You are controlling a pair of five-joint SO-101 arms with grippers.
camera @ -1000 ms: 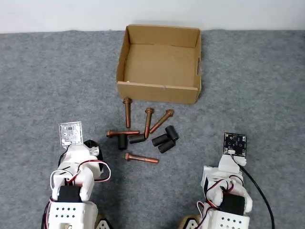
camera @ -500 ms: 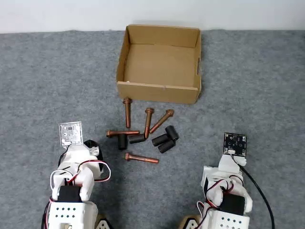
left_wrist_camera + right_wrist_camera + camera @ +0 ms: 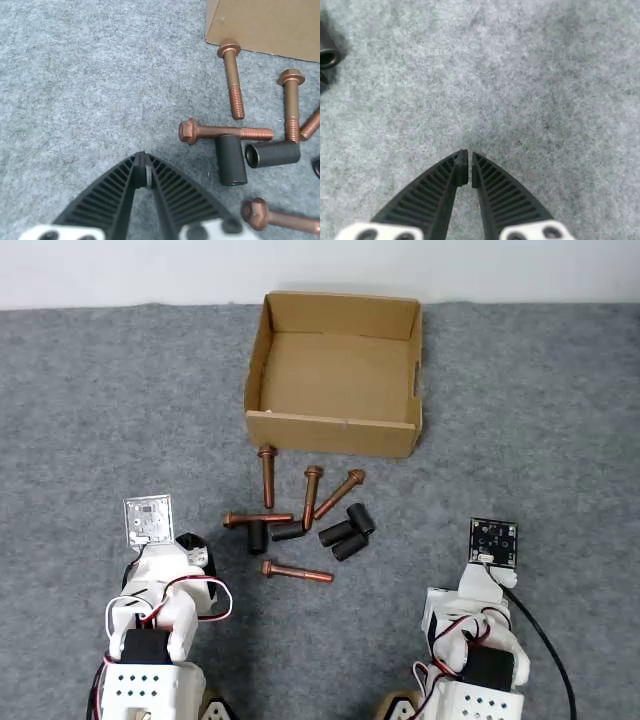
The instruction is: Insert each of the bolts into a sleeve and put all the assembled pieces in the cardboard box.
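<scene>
While both arms sat at the near edge of the table, the left gripper (image 3: 145, 170) had its fingers pressed together, holding nothing, tips over the grey carpet (image 3: 75, 75). The right gripper (image 3: 469, 170) was likewise closed and held nothing, also above carpet. Just beyond the left gripper and to its right lay the nearest bolt (image 3: 297, 571), flat and apart from the fingers. Past it, black sleeves (image 3: 336, 533) clustered on the carpet midway between the two arms, one sleeve (image 3: 231, 160) with its end against a crosswise bolt (image 3: 225, 132). Three more bolts (image 3: 312, 496) lay farther on, heads pointing toward the cardboard box (image 3: 330, 430), which stood farthest away, open-topped.
</scene>
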